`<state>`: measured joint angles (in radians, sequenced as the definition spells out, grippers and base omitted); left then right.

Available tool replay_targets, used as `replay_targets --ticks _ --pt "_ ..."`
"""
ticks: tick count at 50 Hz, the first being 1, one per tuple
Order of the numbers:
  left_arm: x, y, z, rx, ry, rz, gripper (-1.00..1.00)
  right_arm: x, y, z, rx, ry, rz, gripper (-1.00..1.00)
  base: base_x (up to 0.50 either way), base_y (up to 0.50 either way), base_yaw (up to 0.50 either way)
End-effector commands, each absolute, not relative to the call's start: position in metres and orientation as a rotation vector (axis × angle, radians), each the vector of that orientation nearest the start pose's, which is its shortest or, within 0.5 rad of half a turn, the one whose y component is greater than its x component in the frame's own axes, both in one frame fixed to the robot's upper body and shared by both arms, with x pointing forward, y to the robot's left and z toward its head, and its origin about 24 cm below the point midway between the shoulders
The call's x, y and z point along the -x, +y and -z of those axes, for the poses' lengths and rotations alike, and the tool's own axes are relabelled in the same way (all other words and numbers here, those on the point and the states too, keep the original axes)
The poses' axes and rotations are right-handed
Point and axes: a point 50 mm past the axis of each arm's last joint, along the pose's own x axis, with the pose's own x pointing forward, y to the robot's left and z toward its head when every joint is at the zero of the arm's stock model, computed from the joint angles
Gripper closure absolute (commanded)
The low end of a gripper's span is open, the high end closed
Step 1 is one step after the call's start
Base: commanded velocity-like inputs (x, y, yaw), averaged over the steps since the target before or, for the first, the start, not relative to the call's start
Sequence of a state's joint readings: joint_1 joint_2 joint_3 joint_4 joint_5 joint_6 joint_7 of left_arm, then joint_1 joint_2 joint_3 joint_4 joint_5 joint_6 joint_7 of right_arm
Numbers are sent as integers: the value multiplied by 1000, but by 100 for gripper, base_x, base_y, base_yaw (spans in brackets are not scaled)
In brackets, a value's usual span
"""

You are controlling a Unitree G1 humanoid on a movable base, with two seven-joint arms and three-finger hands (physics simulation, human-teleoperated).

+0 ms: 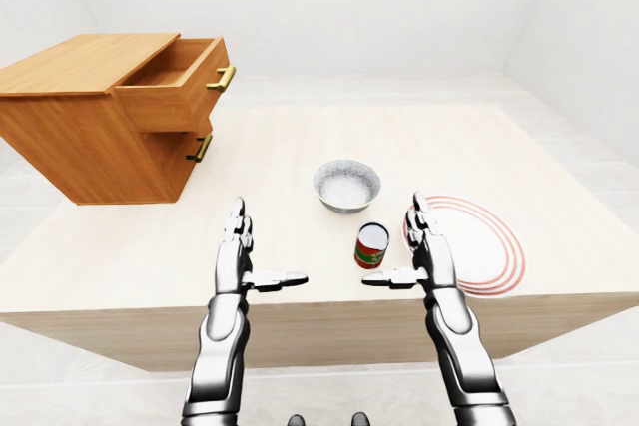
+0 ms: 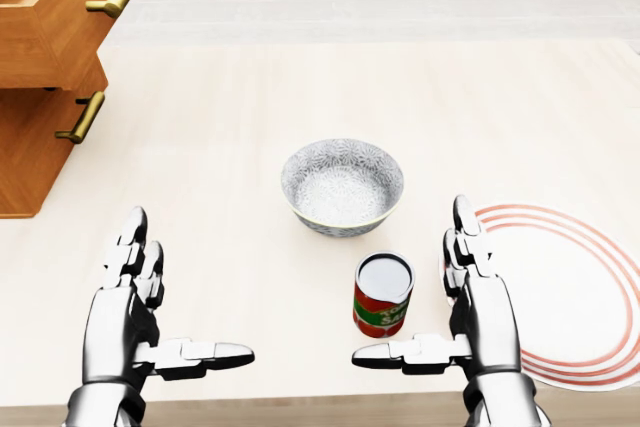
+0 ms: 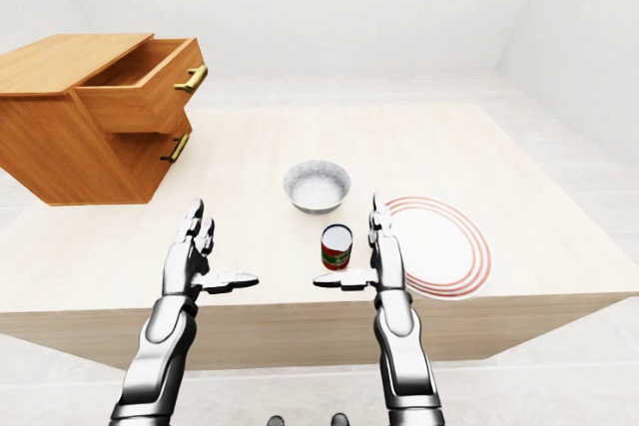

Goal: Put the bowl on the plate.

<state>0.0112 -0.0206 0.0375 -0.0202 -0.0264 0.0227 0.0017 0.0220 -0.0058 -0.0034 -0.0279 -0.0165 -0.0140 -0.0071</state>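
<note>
A grey patterned bowl (image 2: 342, 186) stands upright on the pale wooden table, near the middle of the head view. The white plate (image 2: 580, 292) with red rings lies flat at the right, partly cut off by the head view's edge. My left hand (image 2: 165, 302) hovers open at the lower left, well apart from the bowl. My right hand (image 2: 440, 297) is open too, between the plate and a can, its thumb stretched out to the left below the can. Neither hand holds anything.
A red and green can (image 2: 382, 294) stands upright just below the bowl, next to my right hand. A wooden cabinet (image 1: 95, 117) sits on the table's upper left, its top drawer (image 1: 175, 82) pulled out. The table's near edge (image 1: 319, 311) runs under my forearms.
</note>
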Motion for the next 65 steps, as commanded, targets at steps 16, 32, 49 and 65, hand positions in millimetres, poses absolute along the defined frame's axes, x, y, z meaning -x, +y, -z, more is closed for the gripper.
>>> replay_targets --ticks 16,32,49,65 --pt "-255 176 -109 12 -236 -37 -100 -237 -167 -98 77 -188 14 -100 0 0 0" --pt "-242 184 -144 25 -391 -49 -100 -232 -171 -132 89 -339 15 -100 0 0 0" --pt "-240 185 -146 16 -399 -13 -100 -223 -178 -143 83 -389 22 -100 0 -34 0" --pt "-250 194 -143 30 -382 -53 -100 -228 -176 -140 97 -374 12 -100 0 -38 0"
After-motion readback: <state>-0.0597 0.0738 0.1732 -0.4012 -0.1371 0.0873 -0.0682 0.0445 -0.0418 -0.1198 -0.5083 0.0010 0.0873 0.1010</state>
